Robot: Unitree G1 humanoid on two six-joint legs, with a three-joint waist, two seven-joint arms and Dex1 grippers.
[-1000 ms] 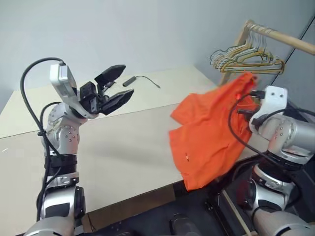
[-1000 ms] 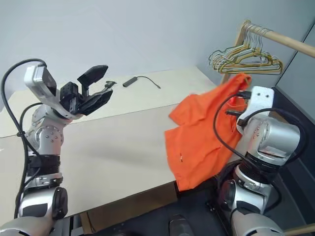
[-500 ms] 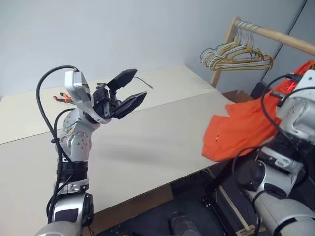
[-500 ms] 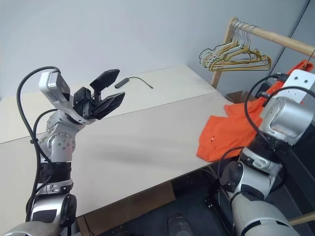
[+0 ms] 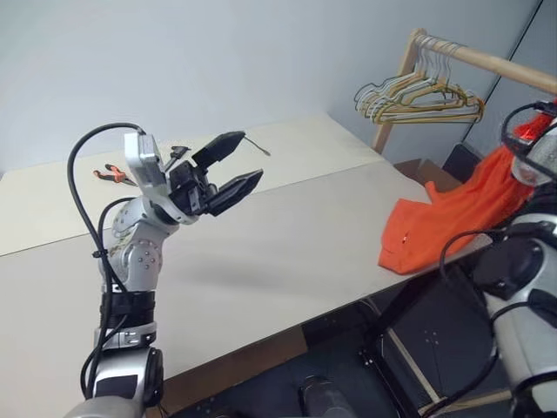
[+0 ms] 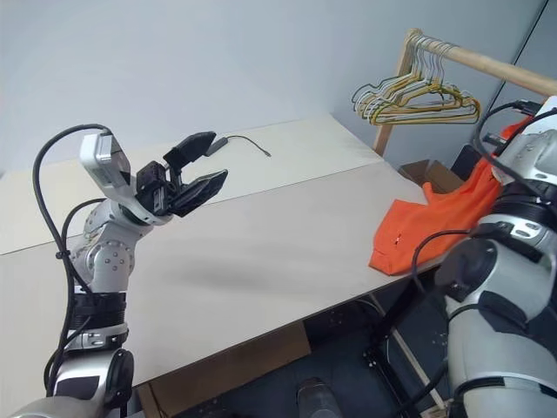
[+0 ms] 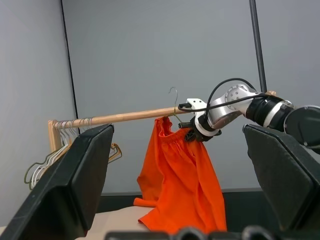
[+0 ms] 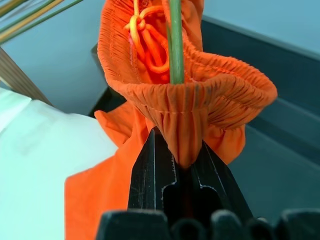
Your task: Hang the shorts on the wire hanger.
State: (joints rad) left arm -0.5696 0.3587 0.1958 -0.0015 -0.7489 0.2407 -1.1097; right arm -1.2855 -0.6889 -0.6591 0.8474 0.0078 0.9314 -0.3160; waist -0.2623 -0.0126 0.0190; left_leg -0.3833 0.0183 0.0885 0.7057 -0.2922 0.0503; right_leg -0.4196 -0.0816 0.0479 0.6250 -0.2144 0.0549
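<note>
The bright orange shorts (image 5: 444, 218) hang from their gathered waistband at the right, and their lower end trails onto the table's right corner. My right gripper (image 8: 179, 145) is shut on the waistband, just below the wooden rail. The wire hanger (image 8: 175, 45) is a thin olive wire that rises out of the bunched waistband. Its hook (image 7: 173, 97) curves up beside the rail, and the rest of it is hidden in the cloth. My left gripper (image 5: 251, 157) is open and holds nothing. It is raised over the table's left half and points toward the shorts.
A cluster of silver and yellow hangers (image 5: 418, 96) hangs at the far end of the wooden rail (image 5: 487, 61). On the beige table (image 5: 287, 252) lie orange-handled pliers (image 5: 113, 174) and a black cable (image 6: 239, 139) at the back. A cardboard box (image 6: 426, 170) sits under the rail.
My right arm has carried the shorts up and to the right, so most of the cloth has left the table. The view turned right early on. The left gripper stays open and hardly moved.
</note>
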